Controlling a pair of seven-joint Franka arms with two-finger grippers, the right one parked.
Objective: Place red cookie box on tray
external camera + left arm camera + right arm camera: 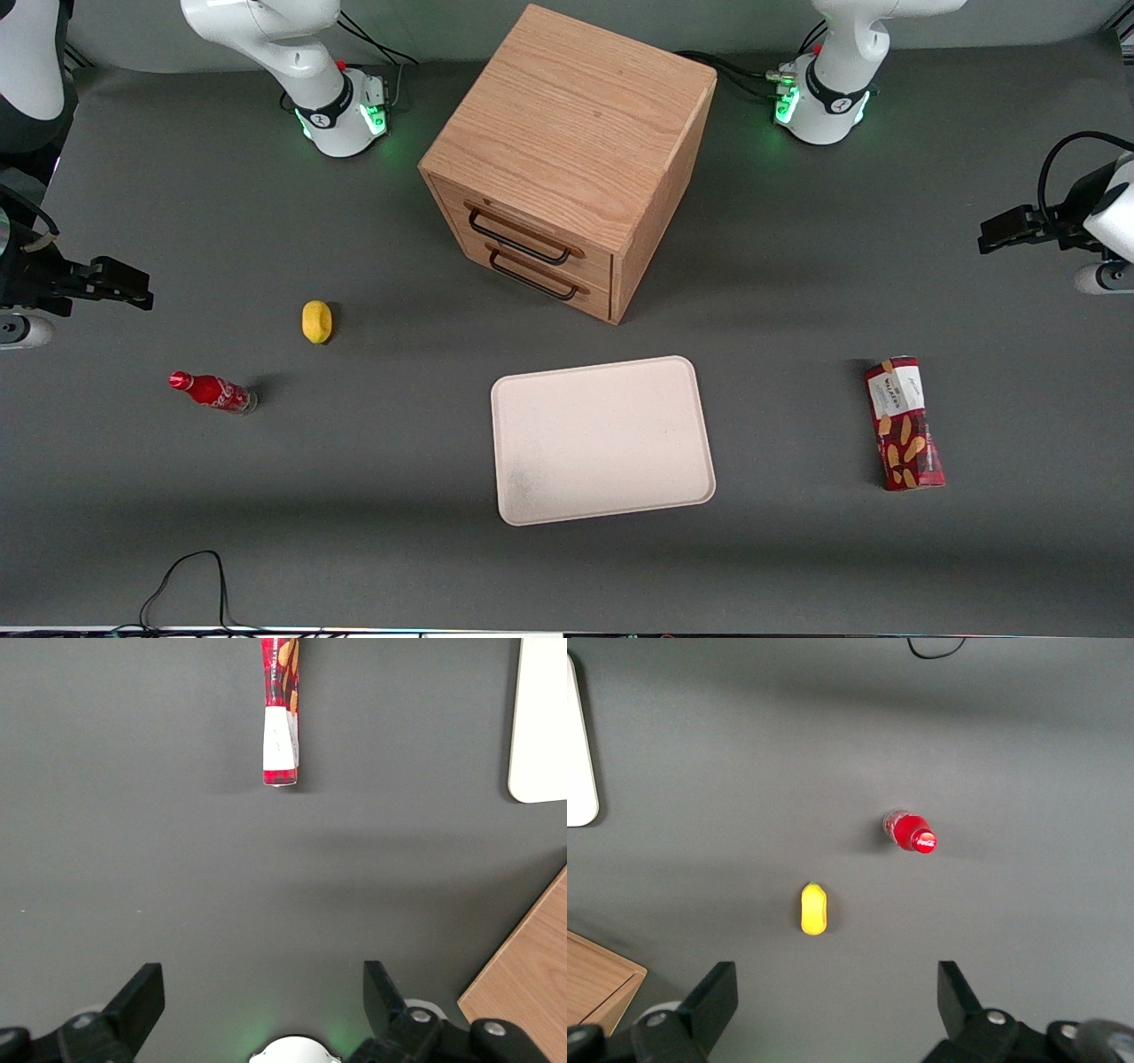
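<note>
The dark grey counter [372,496] fills the front view, and only that view shows the whole wooden drawer cabinet [567,159], standing farther from the front camera than everything else, its two black-handled drawers shut. The left wrist view catches just one corner of it [523,983].

The tray [602,440] lies flat on the counter in front of the cabinet, nearer the camera, with nothing on it. Bare counter surrounds all four of its rims. The left wrist view shows only one rounded edge of it [539,718].

The red cookie box [904,424] lies flat on the counter toward the working arm's end, well apart from the tray, white-label end pointing away from the front camera. In the left wrist view that label end [281,726] faces the gripper [263,992], whose fingers stand wide apart with nothing between them. The gripper [1005,232] hangs above the counter, clear of the box.

Toward the parked arm's end sit a small red soda bottle [213,392] and a yellow lemon-like object [316,322], each alone.
</note>
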